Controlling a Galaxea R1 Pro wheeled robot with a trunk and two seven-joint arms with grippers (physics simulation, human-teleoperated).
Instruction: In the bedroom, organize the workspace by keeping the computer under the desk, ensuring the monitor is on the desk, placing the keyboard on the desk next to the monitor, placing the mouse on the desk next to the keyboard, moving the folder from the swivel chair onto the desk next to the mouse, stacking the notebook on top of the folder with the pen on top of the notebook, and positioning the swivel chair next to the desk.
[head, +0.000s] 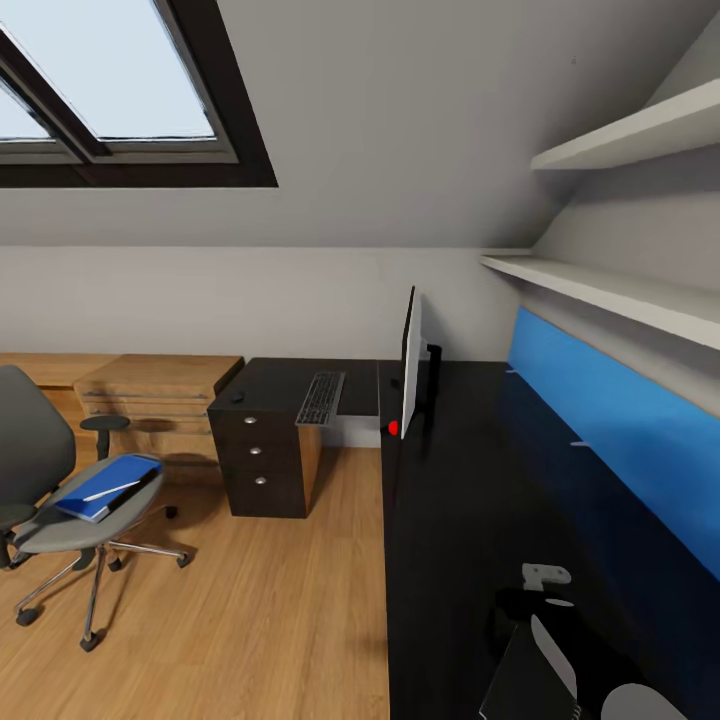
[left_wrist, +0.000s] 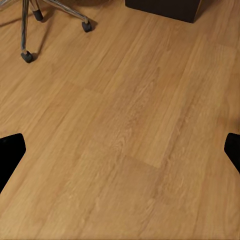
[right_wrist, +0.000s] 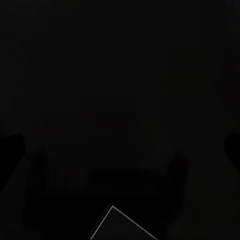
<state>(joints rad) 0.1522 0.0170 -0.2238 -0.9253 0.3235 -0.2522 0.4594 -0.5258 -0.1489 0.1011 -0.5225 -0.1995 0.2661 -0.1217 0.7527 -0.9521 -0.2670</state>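
On the left of the head view, one swivel chair (head: 45, 500) is seen standing on the wood floor (head: 250, 600), well apart from the surface. One blue folder (head: 108, 487) is carried on its grey seat, and one thin white-silver pen (head: 112, 490) is laid across the folder's top; whether a notebook lies with them cannot be told. Behind the chair, one light-wood chest (head: 155, 395) is set against the wall.

Further right, the black L-shaped surface (head: 450, 520) is seen, with one three-drawer pedestal (head: 258, 462) under its far left end; three round silver knobs are counted on it. One small dark item (head: 237, 397), too small to name, rests near the far left corner. One keyboard (head: 321, 397) lies beside it, towards the inner corner. One monitor (head: 411, 362) stands upright at the inner corner, seen edge-on, with one red dot at its lower corner.

Along the right wall, one blue panel (head: 610, 420) and two pale shelves (head: 610, 290) are seen.

In the left wrist view, the left end effector (left_wrist: 120, 150) is held wide open over bare floor, with nothing in it; three chair casters are counted there. In the right wrist view, the right end effector's (right_wrist: 120, 150) dark finger tips are set wide apart at the frame edges over the black surface, and nothing is gripped.
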